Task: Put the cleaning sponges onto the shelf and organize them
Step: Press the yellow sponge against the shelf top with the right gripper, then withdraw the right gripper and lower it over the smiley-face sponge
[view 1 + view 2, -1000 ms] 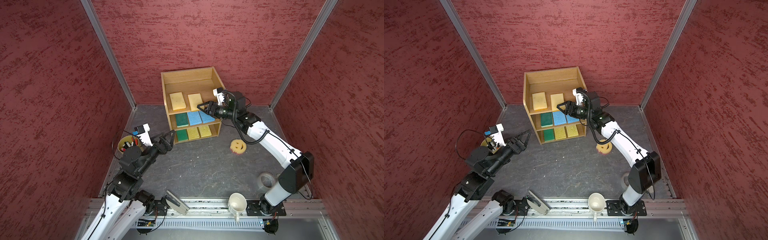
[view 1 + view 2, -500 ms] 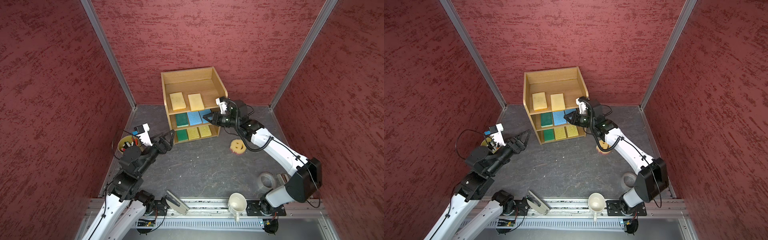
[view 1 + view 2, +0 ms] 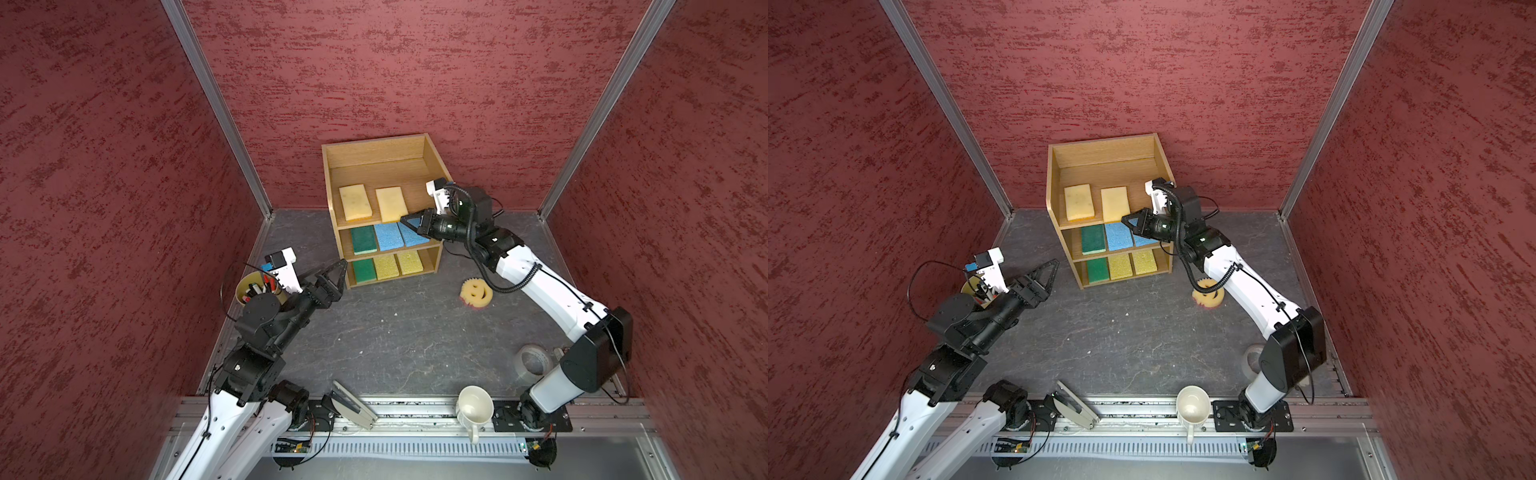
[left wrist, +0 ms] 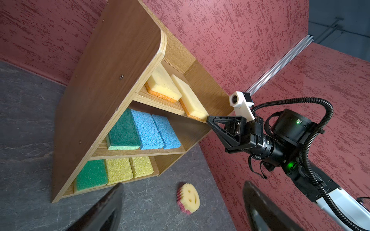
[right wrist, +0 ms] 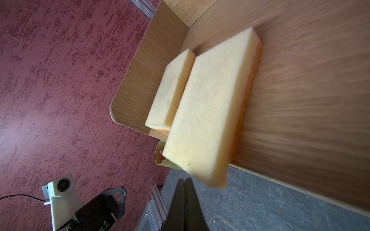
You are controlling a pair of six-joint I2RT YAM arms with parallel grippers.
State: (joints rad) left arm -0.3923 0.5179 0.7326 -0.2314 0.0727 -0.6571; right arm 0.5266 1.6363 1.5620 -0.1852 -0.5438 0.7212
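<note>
The wooden shelf (image 3: 374,151) stands at the back. Two tan sponges (image 3: 354,203) (image 3: 390,203) lie on its top tier, and the right one (image 5: 208,112) overhangs the front edge. The middle tier holds a green sponge (image 3: 364,240) and two blue ones (image 3: 388,236). On the bottom tier lie a green sponge (image 3: 364,270) and two yellow ones (image 3: 386,266). The round smiley sponge (image 3: 476,293) lies on the floor right of the shelf. My right gripper (image 3: 405,219) is shut and empty, its tip at the overhanging tan sponge's front corner. My left gripper (image 3: 341,274) hovers open and empty, left of the shelf's front.
A yellow pen cup (image 3: 253,291) stands by the left wall behind my left arm. A tape roll (image 3: 533,361) lies at the front right by the right arm's base. A white mug (image 3: 475,409) sits on the front rail.
My right gripper has shut, after standing open at the right tan sponge. It dipped toward the middle tier and came back up to that sponge's front corner. The left arm stayed still.
</note>
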